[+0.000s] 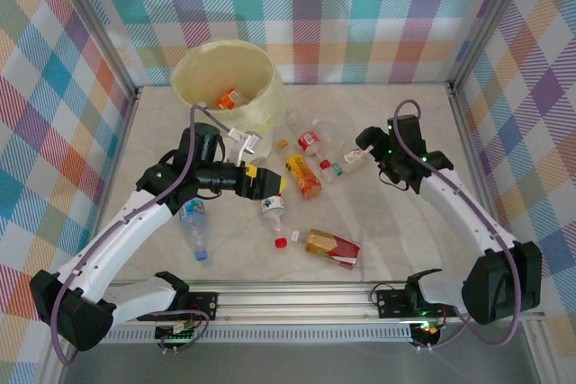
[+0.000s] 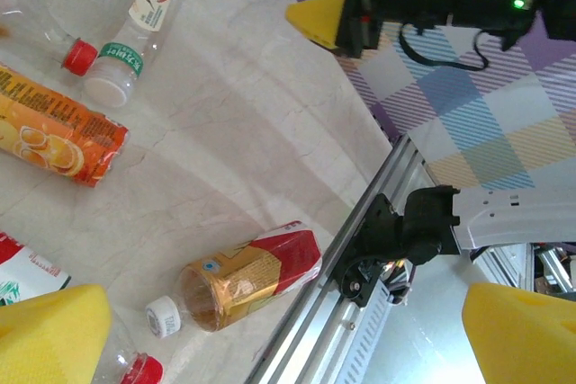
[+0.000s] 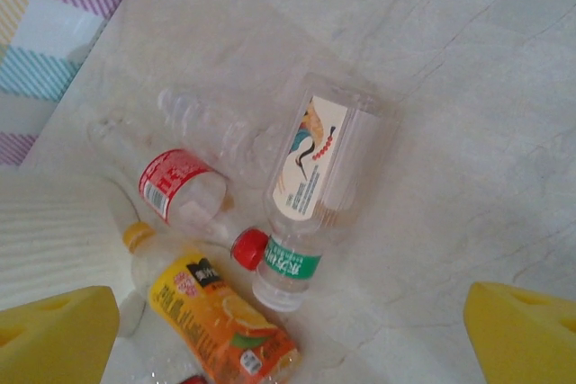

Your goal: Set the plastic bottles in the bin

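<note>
Pale marbled table (image 1: 405, 240) strewn with plastic bottles (image 1: 303, 175): the right gripper (image 3: 288, 339), spread wide and empty, hangs over a clear white-labelled bottle (image 3: 310, 177), so a descent and squeeze seem next, the round pale-yellow bin (image 1: 266, 101) well to its left.

Plastic bottles (image 1: 303, 175) lie scattered beside upright pale-yellow bin (image 1: 270, 105); 1 inside.

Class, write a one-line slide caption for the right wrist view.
Open right gripper over a clear, green-banded bottle lying beside an orange-labelled bottle on the pale table.
</note>
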You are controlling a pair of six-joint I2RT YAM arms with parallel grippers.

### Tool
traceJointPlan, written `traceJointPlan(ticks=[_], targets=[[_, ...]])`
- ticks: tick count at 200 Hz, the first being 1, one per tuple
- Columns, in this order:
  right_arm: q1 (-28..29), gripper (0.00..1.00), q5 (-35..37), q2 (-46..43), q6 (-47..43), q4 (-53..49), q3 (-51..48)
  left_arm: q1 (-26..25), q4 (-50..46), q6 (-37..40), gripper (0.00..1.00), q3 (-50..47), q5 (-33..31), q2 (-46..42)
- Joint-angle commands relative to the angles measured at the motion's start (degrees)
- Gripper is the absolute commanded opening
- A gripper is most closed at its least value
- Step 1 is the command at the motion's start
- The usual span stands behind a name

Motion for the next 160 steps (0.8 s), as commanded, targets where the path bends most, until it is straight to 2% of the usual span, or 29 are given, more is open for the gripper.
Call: traceJointPlan(ticks=[1, 36, 80, 120, 160], targets=[[-0.6, 0.98, 0.8, 4.1, 5.2, 5.1, -0.5, -0.9, 1.2, 1.1, 1.00, 0.0, 1.8, -0.9], [-0.6, 0.97, 2.7, 12.1, 9.0, 8.3, 1.1, -1.1, 0.3, 1.7, 1.00, 0.3, 3.5, -1.8], [-0.6, 0.95, 3.2, 20.7, 12.1, 9.3, 4.4, -1.1, -1.8, 2.7, 1.00, 0.9, 1.8, -3.3], [-0.6, 0.91, 3.5, 25.1, 13.5, 8.5, 6.9, -1.4, -1.2, 2.9, 1.00, 0.4, 2.5, -4.6], [-0.6, 0.86, 3.9, 27.5, 15.7, 9.1, 7.0, -1.5, -0.8, 2.9, 1.00, -0.2, -1.2, -7.5]])
